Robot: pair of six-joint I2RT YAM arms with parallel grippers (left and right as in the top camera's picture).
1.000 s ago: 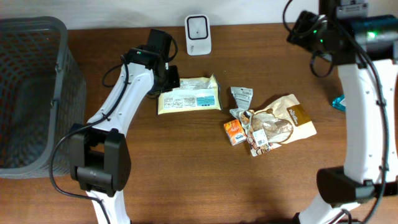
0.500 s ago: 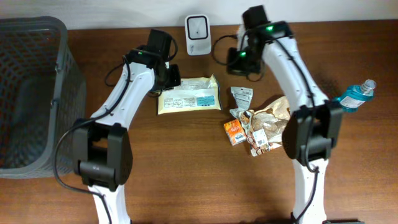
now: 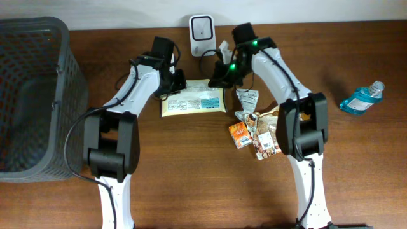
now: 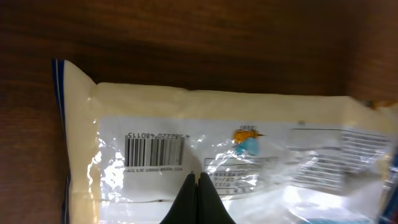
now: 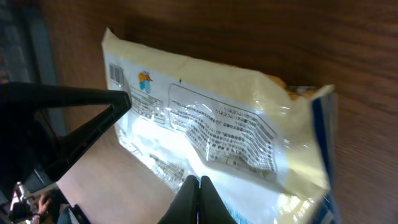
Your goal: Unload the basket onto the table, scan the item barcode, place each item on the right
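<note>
A cream snack packet [image 3: 193, 100] lies flat on the brown table, printed label up. Its barcode [image 4: 155, 151] shows in the left wrist view near the packet's left end. The barcode [image 5: 115, 73] also appears small in the right wrist view. My left gripper [image 3: 176, 84] is shut, its tips [image 4: 198, 176] just over the label below the barcode. My right gripper [image 3: 219, 81] is shut too, its tips [image 5: 199, 179] over the packet's [image 5: 217, 118] shiny clear part. I see nothing pinched in either. A white scanner [image 3: 202, 27] stands at the table's back edge.
A dark mesh basket [image 3: 38, 95] fills the left side. A pile of small snack packs [image 3: 267, 127] lies right of the packet. A blue bottle [image 3: 361, 98] lies at the far right.
My right arm has swung from the far right over to the packet's right end, and its gripper has shut. The left arm has come down a little.
</note>
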